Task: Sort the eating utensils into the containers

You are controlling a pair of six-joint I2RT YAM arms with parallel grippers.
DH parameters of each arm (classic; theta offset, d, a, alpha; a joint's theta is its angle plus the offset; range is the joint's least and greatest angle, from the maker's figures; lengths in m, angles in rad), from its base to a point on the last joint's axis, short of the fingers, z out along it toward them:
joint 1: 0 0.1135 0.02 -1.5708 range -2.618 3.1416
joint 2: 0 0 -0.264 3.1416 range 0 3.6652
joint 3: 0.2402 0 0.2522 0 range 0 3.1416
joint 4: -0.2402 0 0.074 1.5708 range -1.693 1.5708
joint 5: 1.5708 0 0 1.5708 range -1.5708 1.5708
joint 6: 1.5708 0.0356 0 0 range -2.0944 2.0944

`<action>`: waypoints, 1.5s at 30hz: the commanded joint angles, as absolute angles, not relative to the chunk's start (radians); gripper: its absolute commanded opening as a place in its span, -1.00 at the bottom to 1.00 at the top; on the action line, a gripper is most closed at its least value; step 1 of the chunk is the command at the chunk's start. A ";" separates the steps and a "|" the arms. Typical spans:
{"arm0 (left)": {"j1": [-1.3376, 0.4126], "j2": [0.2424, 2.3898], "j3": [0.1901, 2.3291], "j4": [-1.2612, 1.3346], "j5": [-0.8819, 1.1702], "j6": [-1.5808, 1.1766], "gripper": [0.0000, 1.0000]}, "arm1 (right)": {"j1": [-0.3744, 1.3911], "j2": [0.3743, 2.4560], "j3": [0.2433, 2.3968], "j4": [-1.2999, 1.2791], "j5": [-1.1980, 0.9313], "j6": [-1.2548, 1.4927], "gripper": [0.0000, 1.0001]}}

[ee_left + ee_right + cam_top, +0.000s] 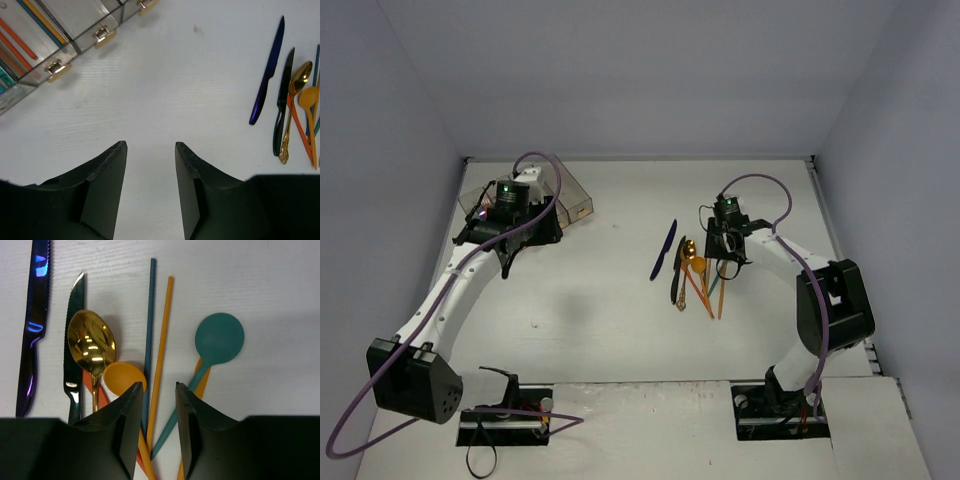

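White bench (pixel 620 320) inside pale grey walls (pixel 620 80) carries everything. High above it the left fingers (pixel 119 155) stand apart, with bare bench showing between them. Ahead of them and to their left sit the containers (pixel 75 47), a row of clear smoky bins holding orange, blue and yellow utensils. Each bin end bears a small tan handle. The right fingers (pixel 134 395) hang over a loose pile, slightly apart and clamped on nothing. A dark teal handle (pixel 149 315) and an orange-yellow handle (pixel 164 330) run forward from the gap between them. Just beside the left-hand tip lies an orange spoon (pixel 124 377). Further left are a gold spoon (pixel 91 342), a black knife (pixel 74 340) and an iridescent blue knife (pixel 32 325). Ahead to the right lies a teal spoon (pixel 219 337).
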State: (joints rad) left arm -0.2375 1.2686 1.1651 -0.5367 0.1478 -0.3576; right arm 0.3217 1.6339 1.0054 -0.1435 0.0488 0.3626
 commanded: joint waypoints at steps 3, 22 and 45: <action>-0.250 1.168 1.103 -0.465 0.195 -0.334 -0.19 | 0.316 1.703 1.068 -0.046 0.127 0.416 -0.55; -0.255 1.131 1.069 -0.451 0.198 -0.347 0.13 | 0.328 1.784 1.018 -0.023 0.159 0.448 -0.73; -0.289 1.134 1.043 -0.386 0.245 -0.343 0.46 | 0.319 1.807 0.990 -0.026 0.151 0.433 -0.97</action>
